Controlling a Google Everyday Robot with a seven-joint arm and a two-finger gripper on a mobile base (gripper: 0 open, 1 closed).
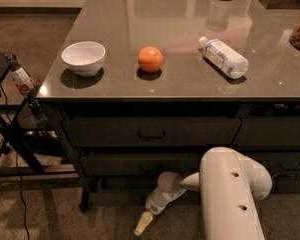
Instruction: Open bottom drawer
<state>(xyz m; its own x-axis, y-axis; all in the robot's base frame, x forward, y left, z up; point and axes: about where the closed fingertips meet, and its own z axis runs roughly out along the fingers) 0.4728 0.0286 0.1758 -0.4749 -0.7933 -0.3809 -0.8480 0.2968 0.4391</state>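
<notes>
We are in the approach step: nothing is on the drawer yet, and it looks fully closed. The bottom drawer (115,164) is the lowest wide front under the counter (180,86), a shallow dark panel directly beneath the middle drawer. The upper drawer's rectangular pull (151,133) sits under the middle of the counter. The bottom drawer's own pull is hard to make out, since the white arm (230,194) and its wrist cross that spot.

The gripper (142,224) hangs below the counter's drawer stack, lower than the bottom front, near the floor (65,214) and angled downward. We cannot tell whether it is released or clenched, and it grasps nothing.

To do this well, we judge that the gripper must rise and turn level, so it faces the shallow front squarely rather than pointing at the floor. We would line up under the upper pull, where the lower pull probably lies. We would close only on that small pull, not on the panel edge. The pull should then run straight out from the counter, level and slow; a slanted tug could slip off or bind the drawer.

The white bowl (83,58), orange (150,59) and lying water bottle (223,57) on the counter could roll if we jolt it.
</notes>
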